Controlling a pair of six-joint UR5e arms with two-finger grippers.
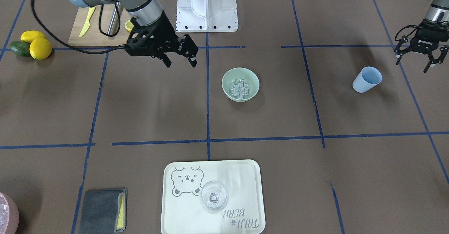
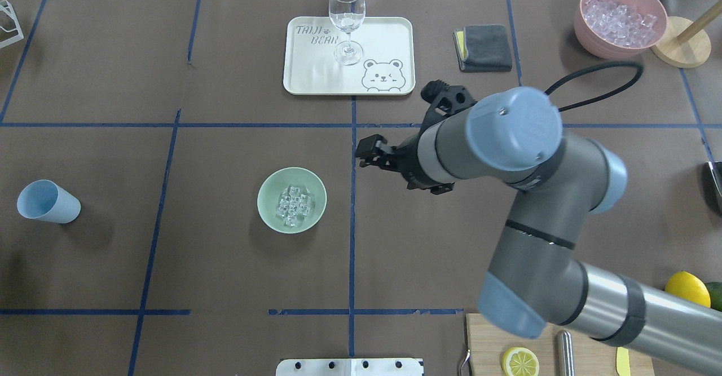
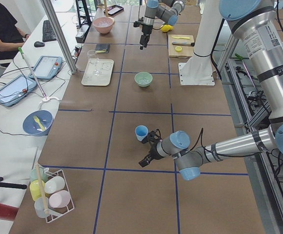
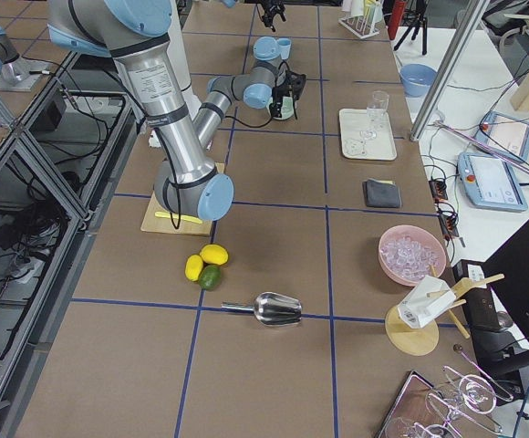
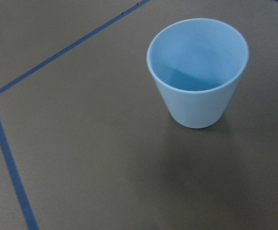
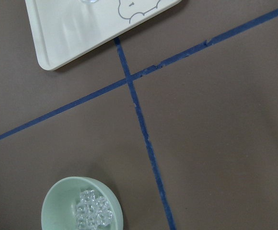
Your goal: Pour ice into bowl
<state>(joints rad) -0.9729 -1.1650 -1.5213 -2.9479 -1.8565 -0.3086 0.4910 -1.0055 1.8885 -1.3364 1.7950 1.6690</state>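
Right gripper: jaws are spread wide and nothing is held. It hangs above the table in the upper left of the front-facing view, up and left of the bowl, clear of it.

Left gripper: jaws are also wide apart and nothing is gripped. It is seen at the upper right edge of the same view, just up and right of the blue cup, with no contact. The cup stands upright.

The bowl is located at frame centre, just right of the vertical blue tape line. It is round, pale mint green and matte.

Ice is found in the bowl's bottom as a small heap of clear glassy cubes, bunched together and well below the rim.

A tray with a wine glass is seen at bottom centre, well apart from the bowl.
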